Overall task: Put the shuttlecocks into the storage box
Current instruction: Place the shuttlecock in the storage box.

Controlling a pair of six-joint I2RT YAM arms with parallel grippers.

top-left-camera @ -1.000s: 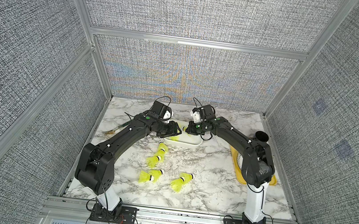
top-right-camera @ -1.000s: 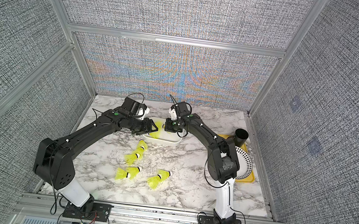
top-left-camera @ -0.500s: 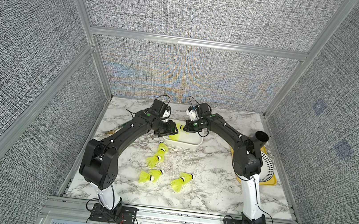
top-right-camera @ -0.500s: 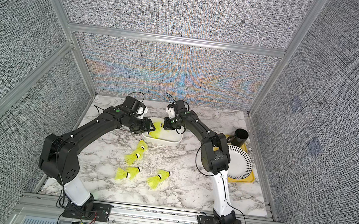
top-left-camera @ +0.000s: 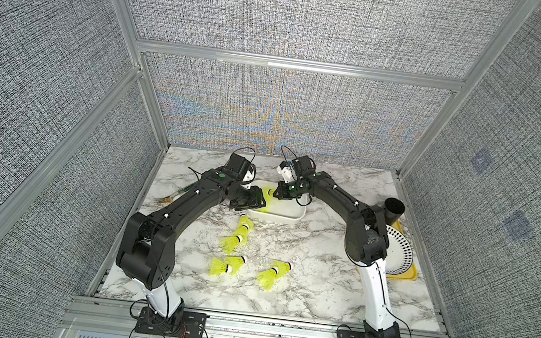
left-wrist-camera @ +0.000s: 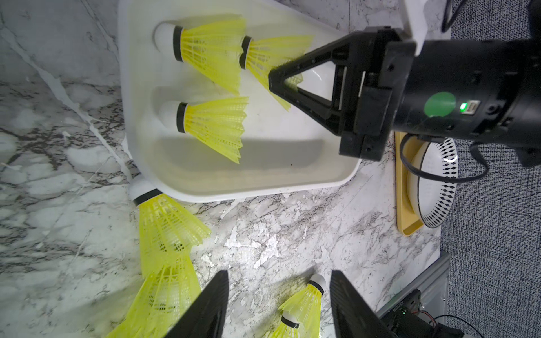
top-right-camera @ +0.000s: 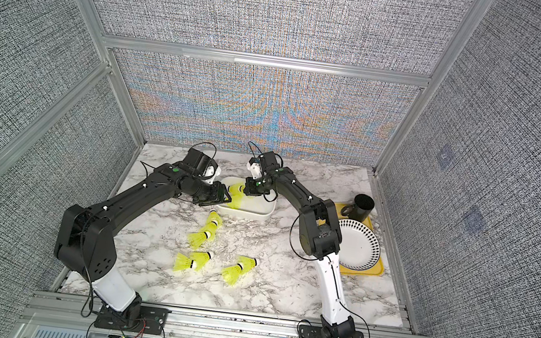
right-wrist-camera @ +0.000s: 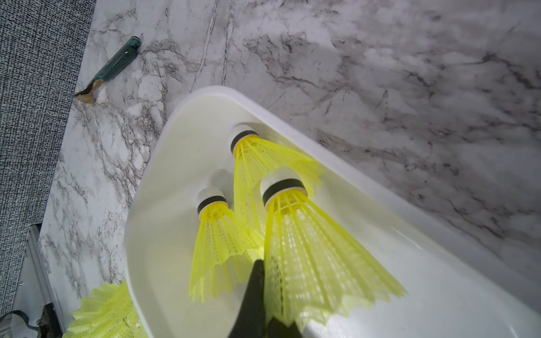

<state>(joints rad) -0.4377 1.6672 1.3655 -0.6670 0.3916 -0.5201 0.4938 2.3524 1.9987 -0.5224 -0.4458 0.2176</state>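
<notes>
Right gripper (left-wrist-camera: 273,80), closed on the skirt of one shuttlecock (right-wrist-camera: 307,248), holds it in the storage box (left-wrist-camera: 263,183), cap pointing away from the jaws; left gripper (left-wrist-camera: 278,273) stands open, empty.

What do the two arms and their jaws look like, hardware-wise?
The left arm and right arm have matte black links on a white base segment. Thin black cables loop at wrists and bases. The right gripper body bears a green round sticker and lit green LED. The jaws are black open triangular frames with ridged edges.
</notes>
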